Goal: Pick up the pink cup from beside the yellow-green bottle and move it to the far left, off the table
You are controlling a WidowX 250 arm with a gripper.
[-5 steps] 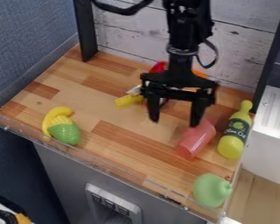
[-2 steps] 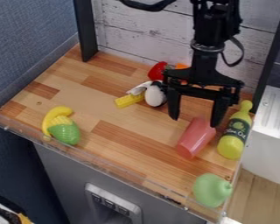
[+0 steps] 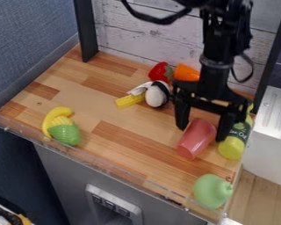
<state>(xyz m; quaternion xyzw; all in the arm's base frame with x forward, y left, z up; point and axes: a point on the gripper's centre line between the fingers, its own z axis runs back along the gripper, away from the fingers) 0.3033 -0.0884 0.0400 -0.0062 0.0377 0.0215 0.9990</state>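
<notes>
Pincer (image 3: 201,134) open astride red cup (image 3: 196,138)

Arm's slid over to the right

So the black gripper (image 3: 202,133) is now farther right and lower, fingers around the red cup's (image 3: 196,138) far end, and the orange thing (image 3: 187,73) shows more.

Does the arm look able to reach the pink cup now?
Probably yes: the open end effector hangs over the pink cup, its fingers spread wide, though the yellow bottle alongside may crowd one finger.
</notes>
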